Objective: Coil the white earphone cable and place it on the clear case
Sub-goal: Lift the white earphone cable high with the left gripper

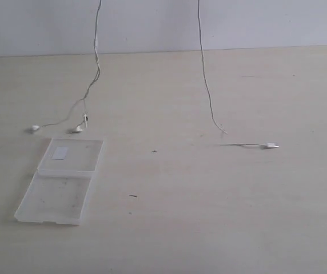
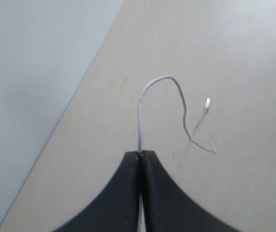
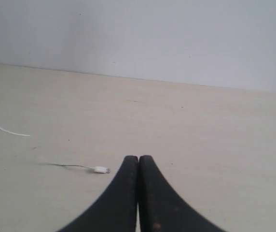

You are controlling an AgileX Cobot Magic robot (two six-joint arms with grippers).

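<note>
Pale tabletop (image 1: 238,217): your left gripper (image 2: 139,153) has its jaws clamped on the thin white earphone cable (image 2: 140,104). Your right gripper (image 3: 138,157) has its jaws together, with the cable's plug (image 3: 101,169) on the table nearby.

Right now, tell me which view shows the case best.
The exterior view: the case lies open there, both halves and its sticker visible. Neither wrist view shows it, only cable and table.
</note>
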